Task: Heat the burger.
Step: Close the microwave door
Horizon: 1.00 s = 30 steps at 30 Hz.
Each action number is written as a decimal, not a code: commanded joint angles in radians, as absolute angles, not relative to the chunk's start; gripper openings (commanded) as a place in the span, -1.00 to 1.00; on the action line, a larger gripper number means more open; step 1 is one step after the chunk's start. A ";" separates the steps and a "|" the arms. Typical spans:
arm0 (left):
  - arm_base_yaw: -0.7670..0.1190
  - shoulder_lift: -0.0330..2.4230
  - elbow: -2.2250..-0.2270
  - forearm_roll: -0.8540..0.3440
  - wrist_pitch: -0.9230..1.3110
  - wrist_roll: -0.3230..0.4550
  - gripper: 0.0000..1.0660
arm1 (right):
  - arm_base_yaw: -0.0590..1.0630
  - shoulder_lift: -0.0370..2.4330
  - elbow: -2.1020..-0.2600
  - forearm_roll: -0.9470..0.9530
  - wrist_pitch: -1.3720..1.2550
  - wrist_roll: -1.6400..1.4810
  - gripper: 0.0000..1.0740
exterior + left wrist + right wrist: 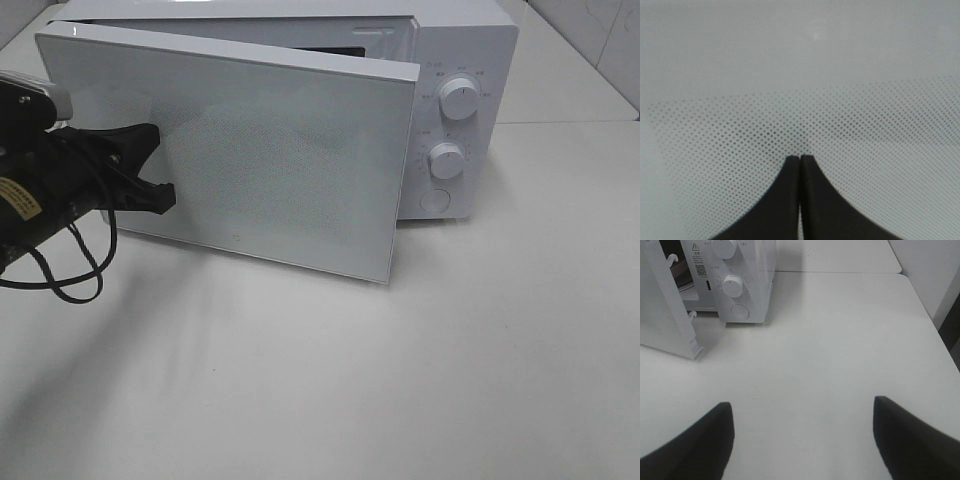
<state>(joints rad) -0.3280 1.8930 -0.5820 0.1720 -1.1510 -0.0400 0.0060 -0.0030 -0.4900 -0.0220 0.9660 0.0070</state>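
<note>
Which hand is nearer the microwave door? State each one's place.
Left. The left hand is at the microwave door's outer face; the right hand hovers over the table, well away.

Nothing legible. On the microwave [757, 270], beside its upper knob [724, 246]: a warning label [698, 260] with triangle sign and QR code (print too small). Tiny unreadable marks around upper knob and lower knob [733, 285].

The door [250, 150], just ahead of the left fingers [777, 205], hides nearly all of the cavity [345, 49]; only a dark sliver shows. Print around the dials [459, 97] is too small to read. The right fingers [695, 440] are cut off at their bases.
</note>
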 commanded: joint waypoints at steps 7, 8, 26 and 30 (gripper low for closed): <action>-0.389 1.923 -0.652 0.117 -1.147 -0.035 -1.00 | 0.004 -0.032 -0.490 -0.028 0.962 0.000 0.42; -0.406 1.930 -0.661 0.096 -1.148 -0.035 -1.00 | 0.004 -0.032 -0.490 -0.028 0.962 0.000 0.42; -0.518 1.965 -0.788 -0.085 -1.073 0.036 -1.00 | 0.004 -0.032 -0.490 -0.028 0.962 0.000 0.42; -0.541 1.965 -0.835 -0.101 -1.024 0.059 -1.00 | 0.004 -0.032 -0.490 -0.028 0.962 0.000 0.42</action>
<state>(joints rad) -0.5350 1.9670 -0.7950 -0.0390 -1.0470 0.0480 0.0060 -0.0030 -0.4900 -0.0230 0.9660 0.0070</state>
